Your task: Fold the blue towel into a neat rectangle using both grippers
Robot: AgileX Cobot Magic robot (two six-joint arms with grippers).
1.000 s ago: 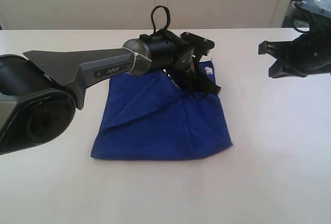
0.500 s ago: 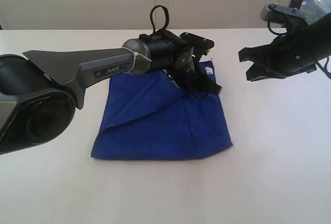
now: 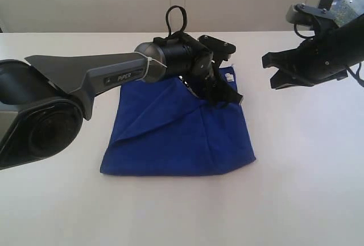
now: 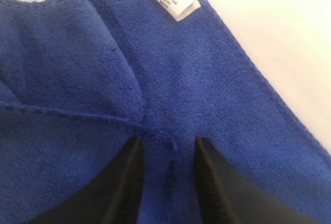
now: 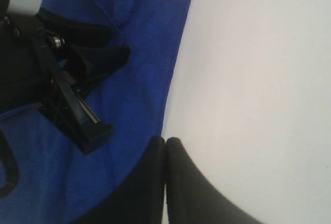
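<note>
Left tool point(image 4: 168, 144): the two fingers are spread and their tips rest down on the blue towel point(image 3: 176, 138). A raised fold seam point(image 4: 103, 118) passes between them, but nothing is pinched.
Right tool point(image 5: 165, 144): the fingers are pressed together and hold nothing; it is raised above the surface point(image 3: 307, 172).
Towel place: the middle of the surface, lying flat and partly folded. One flap point(image 3: 156, 107) is laid over, and its edge goes diagonally from the near-left side up to the left tool.
White tag point(image 3: 228, 78): at the far right corner, just beside the left tool.
Towel from left tool: directly under it, with the main body spreading toward the near side and the left.
Towel from right tool: to its left and lower. The right edge is the closest part, and the tool is apart from the cloth.
Nearer arm: the left one, in my judgement, because it sits on the far right corner.
Next move, as I judge: a fresh grasp near that corner, and the right tool must come down to the right edge.
</note>
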